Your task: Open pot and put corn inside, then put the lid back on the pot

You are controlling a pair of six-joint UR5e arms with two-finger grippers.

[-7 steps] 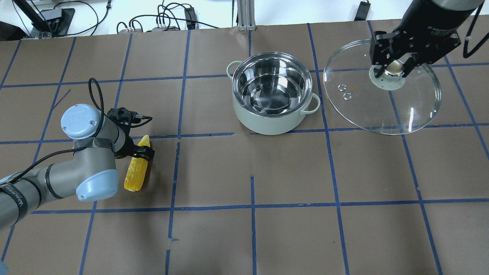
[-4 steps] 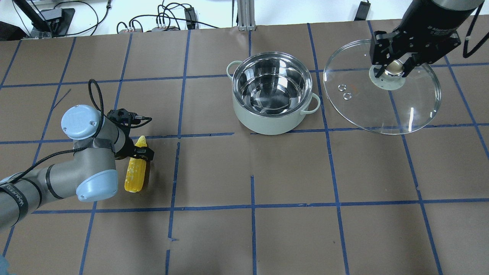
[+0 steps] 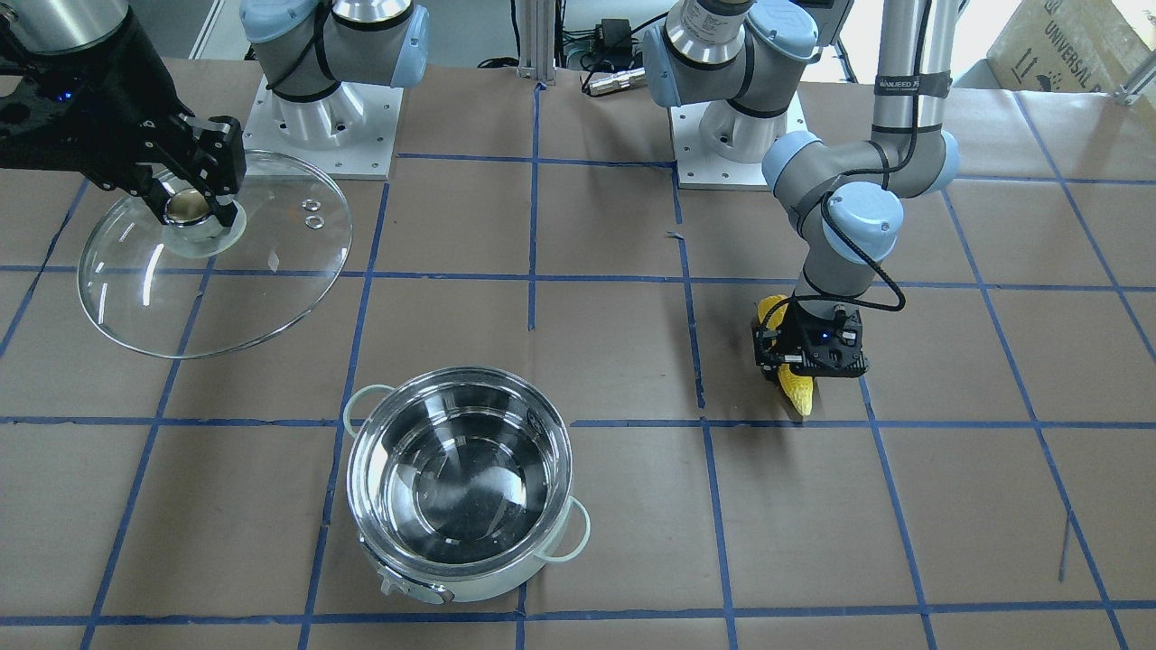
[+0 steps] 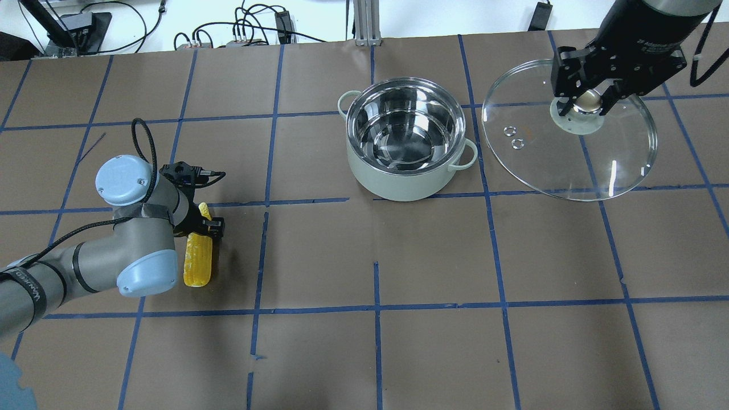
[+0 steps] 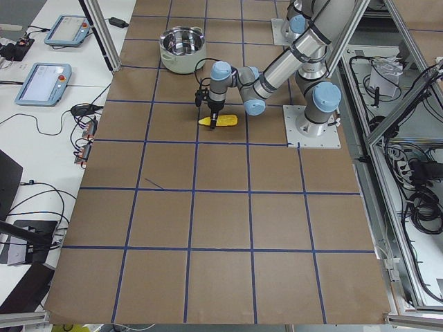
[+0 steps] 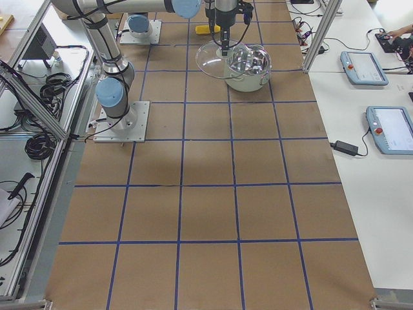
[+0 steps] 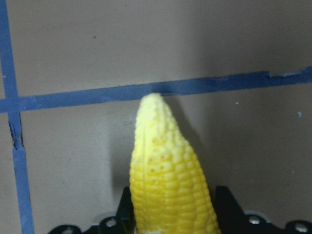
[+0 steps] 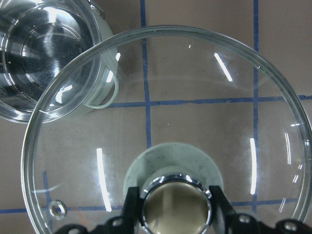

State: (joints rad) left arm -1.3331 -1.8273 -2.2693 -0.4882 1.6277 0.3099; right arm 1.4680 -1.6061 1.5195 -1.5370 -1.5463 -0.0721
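The brown paper-covered table (image 4: 433,353) with its blue tape grid (image 4: 376,307) fills pretty much every view. Next biggest are the arms. The left arm (image 4: 91,267) reaches out low over the paper on the robot's left. The right arm (image 3: 334,41) comes down around the middle of the table's depth.

The lid (image 4: 575,165) hangs from the right arm, off the paper and tilted, just to the right of the pot. The two look apart in the overhead view. From the right wrist camera you see part of the pot's rim through the glass.

The pot (image 4: 398,185) sits upright and uncovered, around the middle of the table's length and closer to the far long edge than to the robot's edge.

The corn (image 4: 197,265) is well off to the pot's left and a bit further in from the far edge, with its pointy end aimed at that edge. Honestly can't tell if it's fully resting on the paper or not.

The left gripper (image 4: 206,226) is closing around the corn, one finger on each side, toward the pointed half. The right gripper (image 8: 175,207) is pinched tight on the lid's knob (image 4: 588,101).
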